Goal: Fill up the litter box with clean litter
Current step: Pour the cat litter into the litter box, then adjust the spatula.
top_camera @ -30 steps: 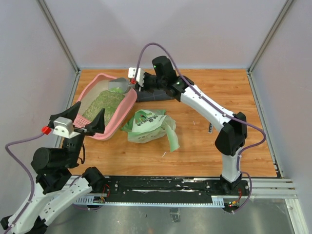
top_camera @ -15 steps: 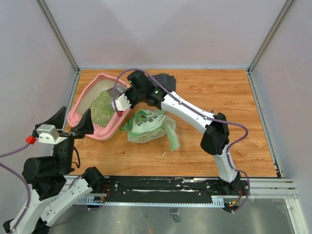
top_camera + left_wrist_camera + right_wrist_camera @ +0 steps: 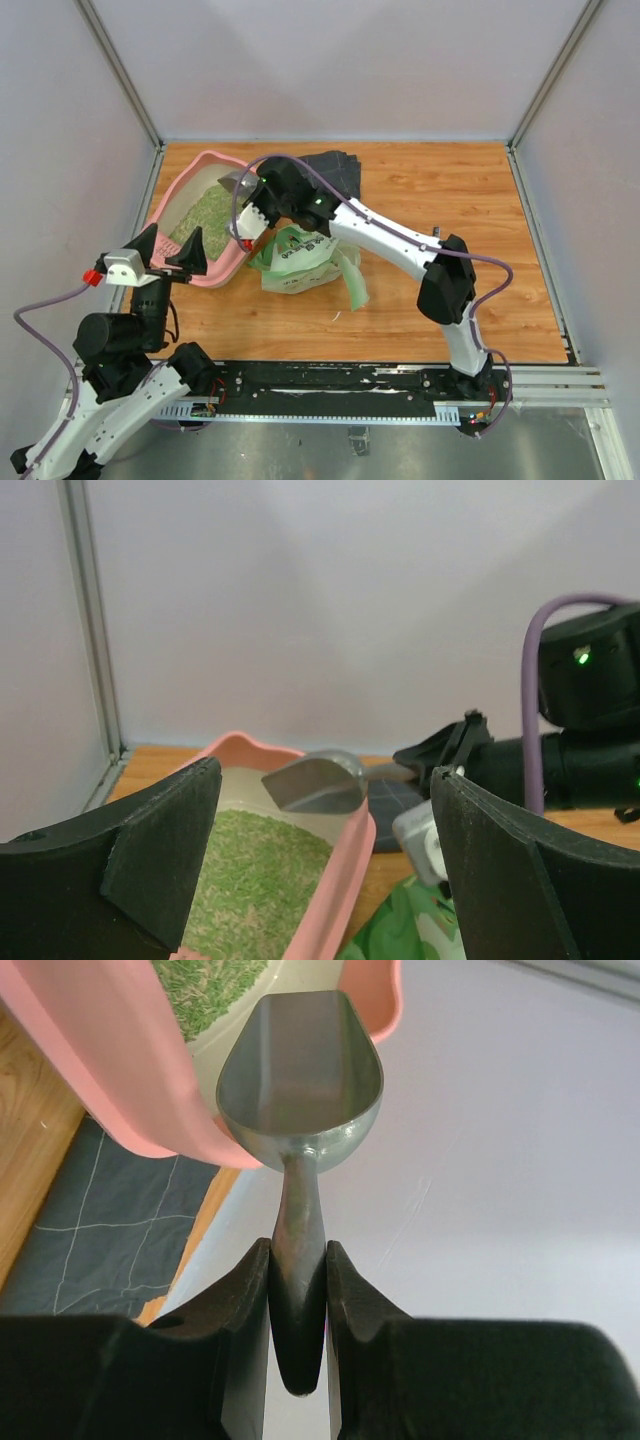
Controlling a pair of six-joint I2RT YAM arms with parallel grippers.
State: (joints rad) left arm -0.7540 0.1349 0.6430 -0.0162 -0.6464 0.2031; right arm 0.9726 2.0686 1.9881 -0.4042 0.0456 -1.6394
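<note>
**Empty scoop over far end of litter box, left tool idle at near end**

Wooden tabletop carried everything. Pink litter box sat at the far left of it, long axis running near to far, far end leaning slightly right. Clean litter lay as a greenish patch over part of the box floor, with pale bare floor showing beside it, so the fill looked partial.

Green-and-white bag lay crumpled just right of the box's near half, under the right arm. Could not tell whether its mouth was open. Dark grey cloth lay flat behind the bag, near the box's far right corner.

Metal scoop hung over the box's far rim, bowl tipped over and looking empty. Right tool was clamped narrow on the scoop handle, handle in line with the fingers. The box was directly below and ahead of it.

Left tool hovered at the box's near end, spread wide with nothing between the fingers.

Judgement: a refill meant swinging the right arm back to the bag. The box's right rim and the bag's loose folds stood in that path.
</note>
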